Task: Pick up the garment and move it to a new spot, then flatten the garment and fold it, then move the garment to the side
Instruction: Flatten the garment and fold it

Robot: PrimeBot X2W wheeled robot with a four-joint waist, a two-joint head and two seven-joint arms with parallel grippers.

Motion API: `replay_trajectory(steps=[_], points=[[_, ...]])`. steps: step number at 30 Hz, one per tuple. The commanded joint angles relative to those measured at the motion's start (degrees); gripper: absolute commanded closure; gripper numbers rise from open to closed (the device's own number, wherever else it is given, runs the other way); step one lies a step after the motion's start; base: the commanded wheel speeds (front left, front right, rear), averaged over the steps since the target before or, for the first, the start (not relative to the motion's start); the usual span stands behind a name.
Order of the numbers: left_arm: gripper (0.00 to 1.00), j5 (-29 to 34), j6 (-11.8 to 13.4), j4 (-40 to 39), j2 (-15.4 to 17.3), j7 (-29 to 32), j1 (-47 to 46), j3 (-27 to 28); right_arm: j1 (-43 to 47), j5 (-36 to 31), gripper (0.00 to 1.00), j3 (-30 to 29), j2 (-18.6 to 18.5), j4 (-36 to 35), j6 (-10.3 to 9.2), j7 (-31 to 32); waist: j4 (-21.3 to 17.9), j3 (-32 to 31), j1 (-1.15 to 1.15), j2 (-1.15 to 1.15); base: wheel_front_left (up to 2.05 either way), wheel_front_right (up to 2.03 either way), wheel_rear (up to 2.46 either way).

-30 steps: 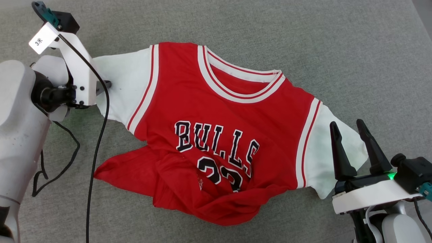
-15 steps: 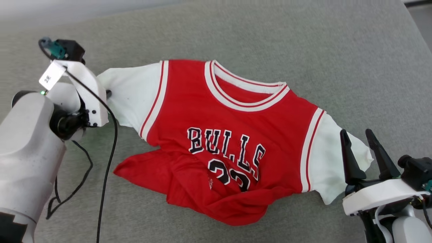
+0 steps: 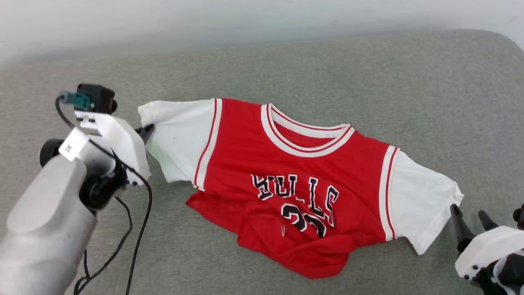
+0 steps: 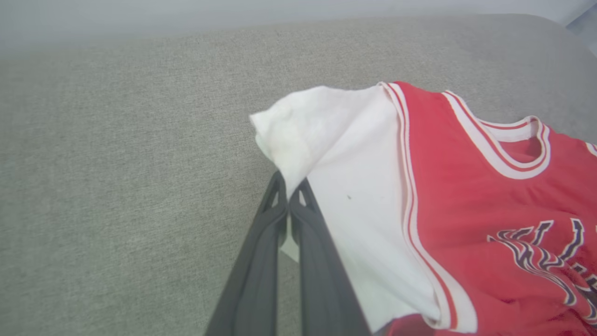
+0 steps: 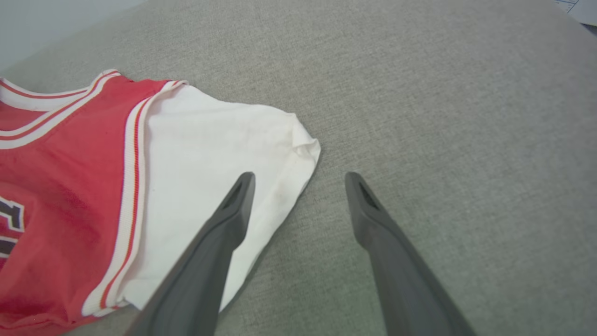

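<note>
Head view: the garment (image 3: 294,164) lies on the table (image 3: 368,69), near hem rumpled, with the left gripper (image 3: 147,130) at its left sleeve. Left wrist view: jaws clenched on that sleeve's edge. Right wrist view: the right gripper (image 5: 298,179) has its jaws released, straddling the right sleeve's edge; this looks like the pickup step, and it needs them to close there.

Grey woven-fabric desk (image 3: 368,82) with a rounded far corner, pale blurred backdrop (image 3: 245,20) behind it — soft, even light.
</note>
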Motion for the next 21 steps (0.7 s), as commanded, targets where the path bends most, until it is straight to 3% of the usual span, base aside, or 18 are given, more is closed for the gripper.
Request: replay_trajectory(steps=[1,11,16,21], points=[[1.0,-0.57,1.35,-3.2,0.61,-1.25,3.15,0.68,-1.68,-1.28,0.0,-1.36,-0.57,0.48,-0.02,4.3,1.75,-1.39,0.0,0.0,0.0,0.0,0.0],[1.0,-2.11,6.06,-17.19,1.47,-3.3,13.09,1.66,-8.29,-1.58,0.0,0.64,-7.83,4.15,-0.02,21.6,5.89,-1.56,0.0,0.0,0.0,0.0,0.0],[1.0,-2.75,6.76,-20.85,1.65,-2.96,14.44,1.65,-12.34,-1.89,0.0,2.52,-10.67,8.05,-0.02,27.45,7.72,0.27,0.0,0.0,0.0,0.0,0.0],[1.0,-2.74,6.76,-22.2,1.38,-3.42,13.77,1.78,-14.38,-2.0,0.0,2.85,-10.45,13.0,-0.03,32.46,8.83,2.03,0.0,0.0,0.0,0.0,0.0]])
